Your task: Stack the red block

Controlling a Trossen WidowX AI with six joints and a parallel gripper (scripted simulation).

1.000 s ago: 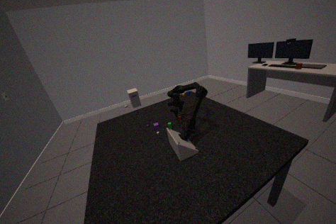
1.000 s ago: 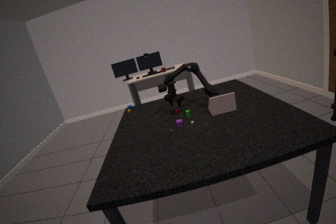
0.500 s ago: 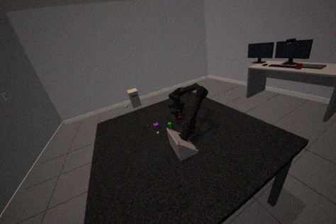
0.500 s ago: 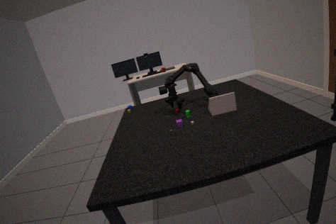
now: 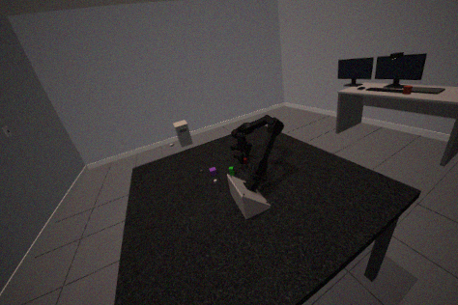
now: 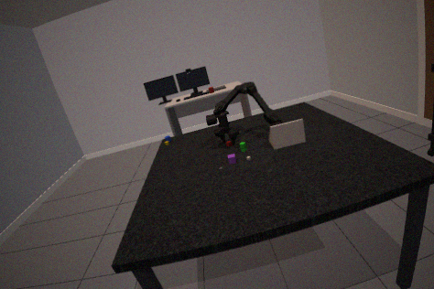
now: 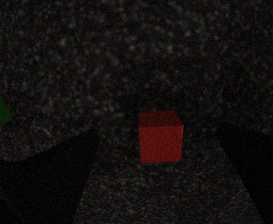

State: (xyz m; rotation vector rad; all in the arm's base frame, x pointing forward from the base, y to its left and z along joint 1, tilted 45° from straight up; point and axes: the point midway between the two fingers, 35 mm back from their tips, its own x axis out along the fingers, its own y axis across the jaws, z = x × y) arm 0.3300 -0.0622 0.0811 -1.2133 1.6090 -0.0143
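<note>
A small red block (image 7: 160,136) sits on the dark tabletop (image 7: 153,30) at frame centre, below the empty gripper (image 7: 156,183), fingers spread wide. It looks rigid and light; grasp its flat opposite sides.

We count one red block (image 6: 229,143), one green tower (image 6: 243,146), one purple block (image 6: 232,158) and one small pale ball (image 6: 248,157) on the table (image 6: 293,192), plus two monitors (image 6: 176,85) on the desk (image 6: 201,102) behind it.
</note>
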